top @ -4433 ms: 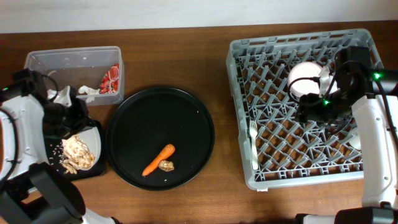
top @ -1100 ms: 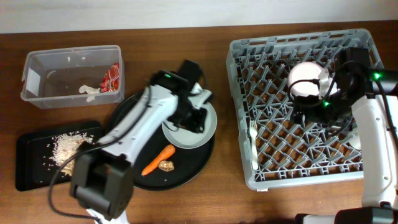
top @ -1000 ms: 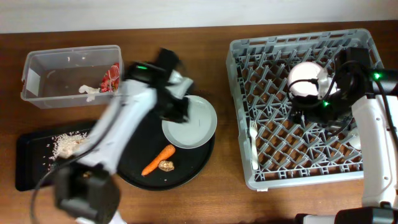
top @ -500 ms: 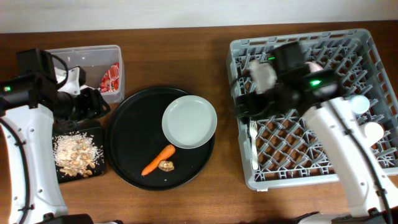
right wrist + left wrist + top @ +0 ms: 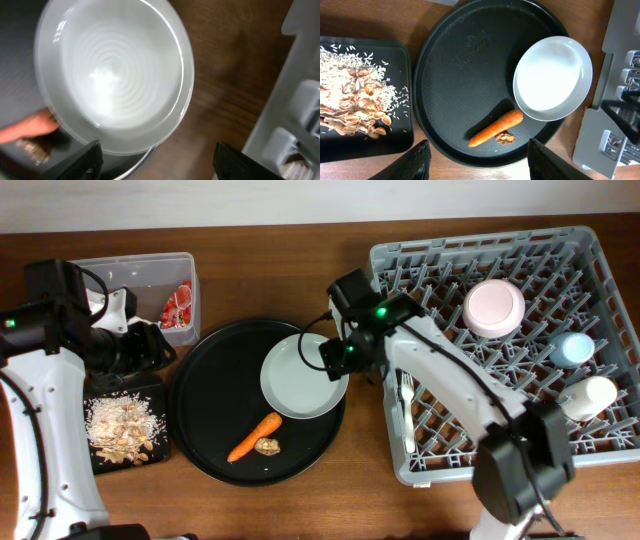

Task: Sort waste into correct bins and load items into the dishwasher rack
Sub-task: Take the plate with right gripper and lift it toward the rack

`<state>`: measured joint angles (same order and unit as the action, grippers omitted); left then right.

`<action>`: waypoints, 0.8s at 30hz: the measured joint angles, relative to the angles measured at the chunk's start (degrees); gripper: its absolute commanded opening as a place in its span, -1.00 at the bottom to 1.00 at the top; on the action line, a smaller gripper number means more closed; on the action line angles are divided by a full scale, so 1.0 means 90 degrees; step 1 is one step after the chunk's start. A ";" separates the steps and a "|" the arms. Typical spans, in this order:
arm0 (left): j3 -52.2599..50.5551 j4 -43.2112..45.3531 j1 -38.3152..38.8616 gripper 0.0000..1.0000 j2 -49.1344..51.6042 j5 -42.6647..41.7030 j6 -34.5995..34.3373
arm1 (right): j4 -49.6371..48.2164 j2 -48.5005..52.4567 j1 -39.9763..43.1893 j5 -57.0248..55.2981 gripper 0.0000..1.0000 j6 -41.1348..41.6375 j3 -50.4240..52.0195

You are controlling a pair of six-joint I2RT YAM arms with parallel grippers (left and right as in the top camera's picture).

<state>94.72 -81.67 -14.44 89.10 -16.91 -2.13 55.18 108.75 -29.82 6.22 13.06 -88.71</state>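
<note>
A pale grey plate (image 5: pixel 304 375) lies on the right side of the round black tray (image 5: pixel 215 395), next to an orange carrot (image 5: pixel 255 437) and a small brown lump (image 5: pixel 267 446). My right gripper (image 5: pixel 335 358) hovers open over the plate's right rim; in the right wrist view the plate (image 5: pixel 112 75) fills the frame above the gripper (image 5: pixel 167 162). My left gripper (image 5: pixel 150 348) is open and empty near the clear tub (image 5: pixel 130 280), which holds a red wrapper (image 5: pixel 178 308). The left wrist view shows the plate (image 5: pixel 552 79) and carrot (image 5: pixel 496 128) beyond the gripper (image 5: pixel 477 165).
Food scraps and rice (image 5: pixel 120 425) lie in the shallow black tray (image 5: pixel 150 455). The grey rack (image 5: pixel 480 430) holds an upturned pink bowl (image 5: pixel 494 307), a blue cup (image 5: pixel 572 348), a cream cup (image 5: pixel 590 395) and a white fork (image 5: pixel 407 405).
My right arm has swung left from over the rack to the plate's right rim, with its jaws narrowing. The left arm has held still for the last half second.
</note>
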 measured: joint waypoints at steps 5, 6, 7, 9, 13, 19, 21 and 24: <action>0.0000 0.0000 0.0000 0.23 0.0000 0.0000 0.0017 | -0.0255 0.0760 0.0000 -0.0143 0.22 0.0393 0.0000; 0.0000 0.0000 0.0000 0.22 -0.0002 0.0000 0.0017 | -0.0306 0.0877 0.0000 -0.0151 0.06 0.0437 0.0000; 0.0000 0.0000 0.0000 0.22 0.0000 0.0000 0.0017 | -0.0335 0.0974 0.0000 -0.0163 -0.13 0.0486 0.0000; 0.0000 0.0000 0.0000 0.22 0.0000 0.0000 0.0019 | -0.0333 0.1115 0.0000 -0.0177 -0.46 0.0498 0.0000; 0.0000 0.0000 0.0000 0.22 0.0000 0.0000 0.0019 | -0.0372 0.1175 0.0000 -0.0211 -0.92 0.0590 0.0005; 0.0000 -0.0010 0.0000 0.22 0.0000 0.0002 0.0019 | -0.0107 0.1173 0.0005 -0.0187 -0.92 0.0690 -0.0124; 0.0000 -0.0032 0.0000 0.22 0.0000 0.0000 0.0019 | 0.0172 0.1161 0.0029 -0.0214 -0.92 0.0685 -0.0321; 0.0000 -0.0034 0.0000 0.23 0.0000 0.0000 0.0019 | 0.0937 0.0923 0.0109 -0.0607 -0.92 0.0665 -0.0981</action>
<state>94.72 -81.97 -14.44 89.10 -16.91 -1.96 63.61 117.05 -28.84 0.75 19.05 -97.54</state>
